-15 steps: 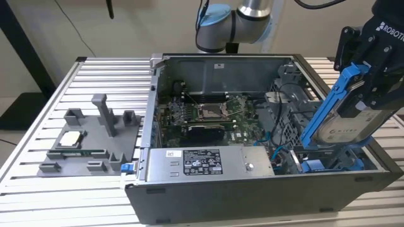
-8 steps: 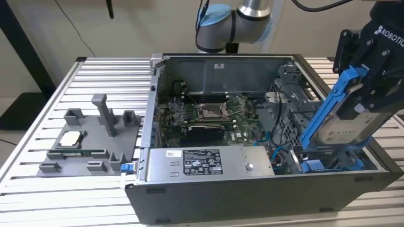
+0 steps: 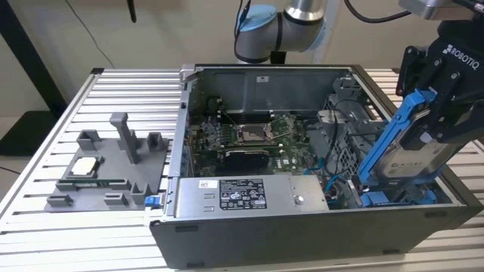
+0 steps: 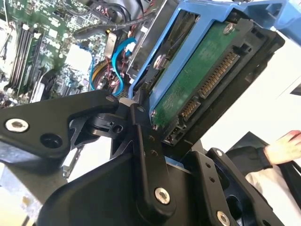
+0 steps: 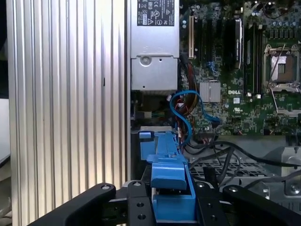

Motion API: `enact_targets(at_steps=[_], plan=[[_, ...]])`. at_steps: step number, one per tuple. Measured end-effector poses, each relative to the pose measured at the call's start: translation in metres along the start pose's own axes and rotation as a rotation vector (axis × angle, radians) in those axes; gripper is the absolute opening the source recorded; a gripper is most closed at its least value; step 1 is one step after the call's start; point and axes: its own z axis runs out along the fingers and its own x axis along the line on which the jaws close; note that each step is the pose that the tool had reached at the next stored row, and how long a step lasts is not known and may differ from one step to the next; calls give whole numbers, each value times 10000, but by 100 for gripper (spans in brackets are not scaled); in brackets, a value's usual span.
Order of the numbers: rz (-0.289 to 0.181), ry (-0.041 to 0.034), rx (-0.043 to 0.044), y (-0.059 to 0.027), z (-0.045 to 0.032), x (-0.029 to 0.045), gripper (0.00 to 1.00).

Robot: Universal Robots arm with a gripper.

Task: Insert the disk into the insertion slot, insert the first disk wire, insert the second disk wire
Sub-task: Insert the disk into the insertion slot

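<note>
From the exterior view's left: grey tray (image 3: pixel 106 170) on slatted table (image 3: pixel 38 215), then open case (image 3: pixel 302 238), then at far right the gripper (image 3: pixel 425 133), fingers (image 4: pixel 146 141) pinching the disk (image 3: pixel 407 163) by its blue carrier (image 3: pixel 389 141), steeply tilted, lower end at the mouth of the slot (image 3: pixel 393 199), contact unclear. Probably stiff, fairly heavy, smooth-sided and shock-sensitive. Best held across the carrier's edges, clear of the bare green board (image 4: pixel 197 80) and its connector pins.

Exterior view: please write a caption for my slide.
The gripper holds the disk tilted over the insertion slot of an open computer case.
</note>
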Motion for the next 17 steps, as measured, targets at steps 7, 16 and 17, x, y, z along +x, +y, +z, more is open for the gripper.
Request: enact_targets(at_steps=[7, 16, 17], plan=[[-5, -130, -2, -11, 89, 0, 33], [-17, -385, -7, -21, 182, 0, 33], [-18, -387, -7, -27, 185, -1, 33]])
